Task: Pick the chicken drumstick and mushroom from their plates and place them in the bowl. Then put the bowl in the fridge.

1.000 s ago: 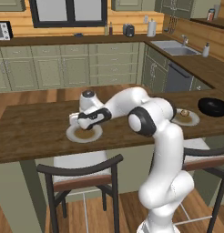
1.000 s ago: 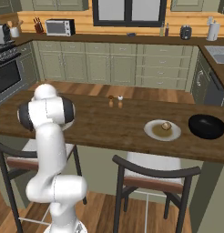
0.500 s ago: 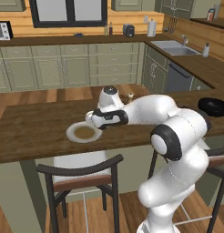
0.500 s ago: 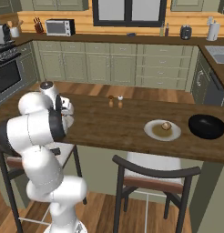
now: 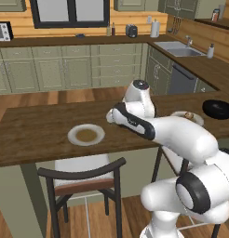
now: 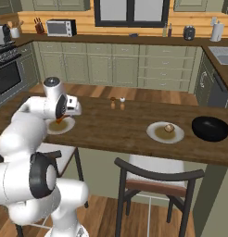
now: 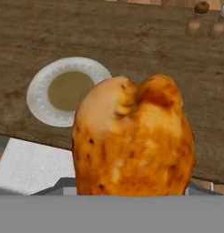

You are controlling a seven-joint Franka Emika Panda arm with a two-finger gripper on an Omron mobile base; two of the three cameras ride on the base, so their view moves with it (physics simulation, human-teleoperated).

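A: Where are you w/ the task?

B: Your gripper is pinching the glossy orange-brown chicken drumstick, lifted off its round white plate w/ beige centre. It hangs above the dark wooden counter, plate now bare.

A: And the rest?

B: All still to do, I reckon. The tiny tan mushroom sits on the other white plate; the round black bowl is just beside that, nothing in it as far as I can tell. You've got to carry the drumstick over, drop it, fetch the mushroom, then bowl into fridge.

A: Any labels or writing?

B: None readable. Small salt & pepper shakers on the counter, no text visible.
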